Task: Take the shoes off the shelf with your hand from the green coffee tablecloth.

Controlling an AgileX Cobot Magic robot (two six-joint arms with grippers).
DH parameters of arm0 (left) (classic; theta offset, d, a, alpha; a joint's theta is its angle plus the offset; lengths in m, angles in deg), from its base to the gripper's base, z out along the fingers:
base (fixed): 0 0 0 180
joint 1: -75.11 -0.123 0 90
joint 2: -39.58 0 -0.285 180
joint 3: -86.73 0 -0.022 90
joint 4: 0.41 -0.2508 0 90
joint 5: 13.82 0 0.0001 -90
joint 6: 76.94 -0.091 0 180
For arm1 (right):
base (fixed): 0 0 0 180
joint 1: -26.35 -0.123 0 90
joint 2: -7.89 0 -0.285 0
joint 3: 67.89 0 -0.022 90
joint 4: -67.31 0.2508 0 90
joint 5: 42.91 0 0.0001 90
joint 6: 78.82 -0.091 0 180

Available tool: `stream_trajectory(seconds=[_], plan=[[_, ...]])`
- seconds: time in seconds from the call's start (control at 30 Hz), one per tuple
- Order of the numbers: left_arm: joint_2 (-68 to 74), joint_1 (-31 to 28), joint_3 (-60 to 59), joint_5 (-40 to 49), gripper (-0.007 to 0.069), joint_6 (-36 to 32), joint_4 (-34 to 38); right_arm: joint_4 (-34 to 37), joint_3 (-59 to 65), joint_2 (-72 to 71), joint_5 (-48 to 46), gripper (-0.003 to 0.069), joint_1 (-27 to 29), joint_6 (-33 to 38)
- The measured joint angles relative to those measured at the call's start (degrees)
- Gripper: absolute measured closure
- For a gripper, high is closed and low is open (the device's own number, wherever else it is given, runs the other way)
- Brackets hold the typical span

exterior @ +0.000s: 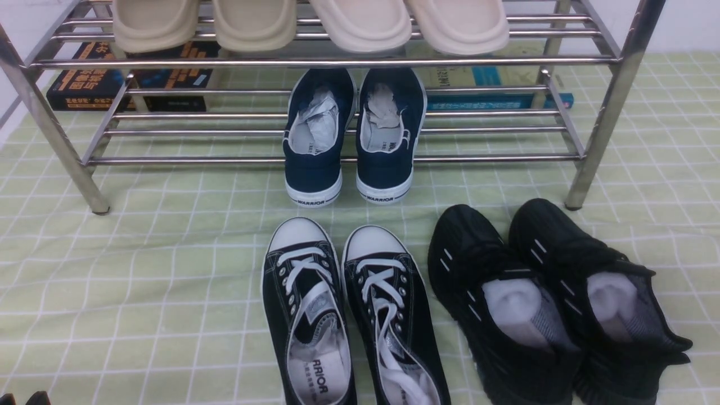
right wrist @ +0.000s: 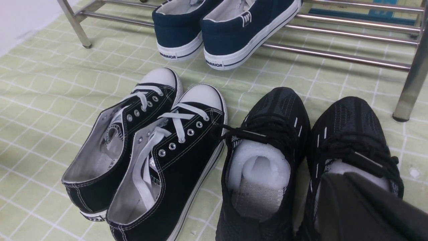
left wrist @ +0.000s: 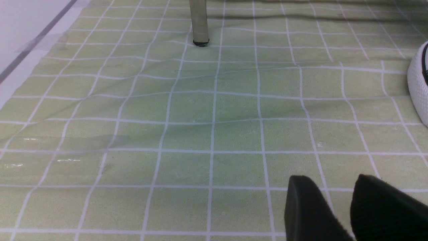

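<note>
The black knit shoes [exterior: 557, 304] sat as a pair on the near right of the green coffee tablecloth [exterior: 140, 253], off the shelf [exterior: 596, 140] and just in front of its right front leg, toes pointing away from me. I judged them light and soft, the knit uppers likely to give under pressure, so the firmer heel collar or the edge around the white stuffing seemed the best hold. My right tool [right wrist: 364, 207] hung close over the right shoe's opening, pressed together. My left tool [left wrist: 347, 204] stood slightly spread over bare cloth, pinching nothing. The cloth on the table lay wrinkled. Black canvas sneakers [exterior: 349, 315] lay just left, navy sneakers [exterior: 354, 135] on the lower bars.
</note>
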Motion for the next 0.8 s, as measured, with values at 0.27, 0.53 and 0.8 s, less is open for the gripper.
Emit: stream_trajectory(seconds=[0.27,0.53,0.8], plan=[[0.00,0.00,0.00,0.00,0.0385,0.00,-0.05,-0.98,3.69,-1.02,5.14,0.0652,0.00,0.33],[0.00,0.00,0.00,0.00,0.0385,0.00,-0.05,-2.87,18.65,-11.66,14.82,0.0646,10.96,6.54],[0.00,0.00,0.00,0.00,0.0385,0.00,-0.05,-1.22,30.67,-23.00,14.79,0.0643,26.66,7.33]])
